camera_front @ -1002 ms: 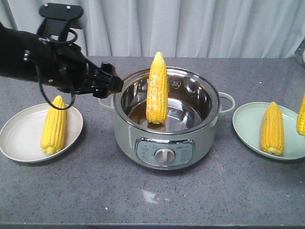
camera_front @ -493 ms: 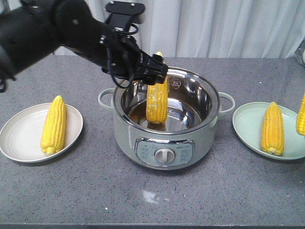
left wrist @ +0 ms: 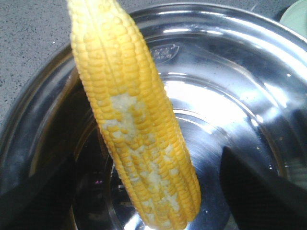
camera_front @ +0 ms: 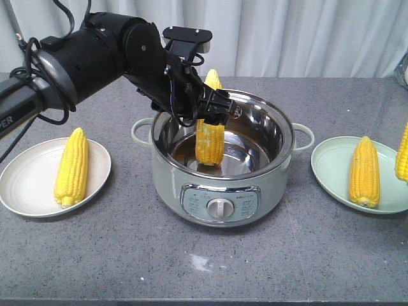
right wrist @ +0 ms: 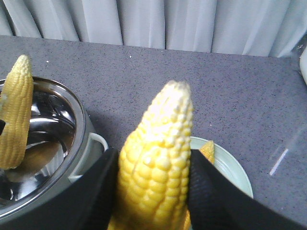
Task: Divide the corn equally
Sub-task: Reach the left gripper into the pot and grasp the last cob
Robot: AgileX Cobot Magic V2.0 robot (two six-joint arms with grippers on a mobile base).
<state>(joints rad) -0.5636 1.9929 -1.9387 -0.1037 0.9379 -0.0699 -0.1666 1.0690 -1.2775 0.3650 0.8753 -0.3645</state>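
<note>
Yellow cob [camera_front: 210, 139] stands leaning on the rim of the steel pot [camera_front: 220, 186] at the table's [camera_front: 127, 255] middle, the left gripper [camera_front: 215, 109] with fingers [left wrist: 261, 189] wide around it, not touching — a crooked squeeze could tip it or let it slip — while the right gripper [right wrist: 153, 191] hugs another cob [right wrist: 158, 153].

Behind the left tool [camera_front: 217, 107] hangs a pale grey pleated fabric curtain [camera_front: 306, 38] — beneath the tool, a dark grey speckled stone worktop [camera_front: 127, 255].

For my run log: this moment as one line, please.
left tool: open, straddling upright cob in pot | right tool: shut on held cob | white plate: lone cob | green plate: resting cob
</note>
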